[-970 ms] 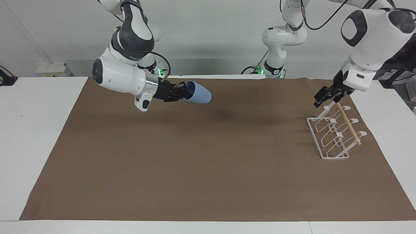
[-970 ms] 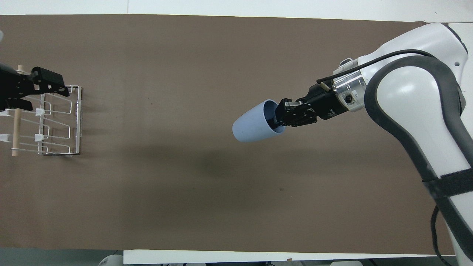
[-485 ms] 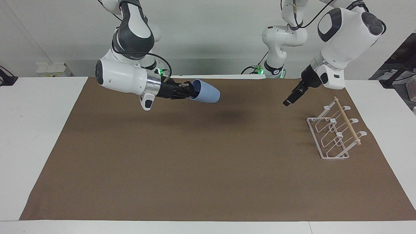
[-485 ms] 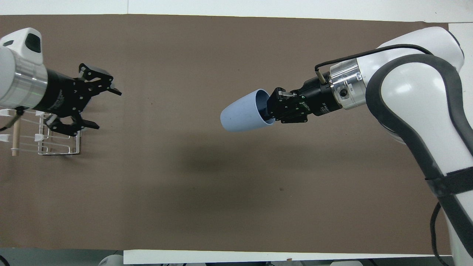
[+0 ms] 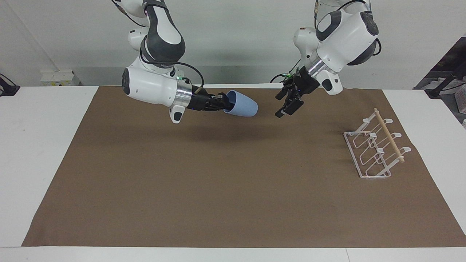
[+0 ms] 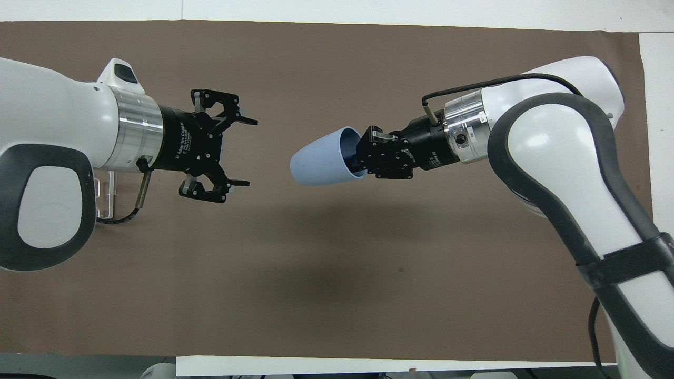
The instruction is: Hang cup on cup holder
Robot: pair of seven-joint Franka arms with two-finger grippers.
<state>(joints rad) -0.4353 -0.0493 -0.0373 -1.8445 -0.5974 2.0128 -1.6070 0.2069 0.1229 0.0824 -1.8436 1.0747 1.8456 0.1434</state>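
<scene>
Right gripper (image 5: 222, 103), up in the air in the upper middle of the facing view, is clamped on the rim of the cup (image 5: 241, 104), one finger inside the mouth and one outside, so the light-blue tumbler lies nearly level with its closed base pointing at the other arm. Left gripper (image 5: 285, 105) hangs a short way off, just right of the cup in that view, its jaws spread wide and holding nothing; in the overhead view the two fingertips frame a gap aimed at the cup's base. Both are over the brown mat on the counter (image 5: 43, 145), while the cup holder (image 5: 375, 149) stands at the right of the facing view, well apart from both grippers, with nothing hung on its prongs. This looks like a handover being set up, though how well the two are lined up in height is hard to judge from either view. The risk is in the transfer: the cup tapers toward its base and looks smooth, so jaws closing there could squeeze it outward, and if the rim grip lets go early it would drop to the mat.
</scene>
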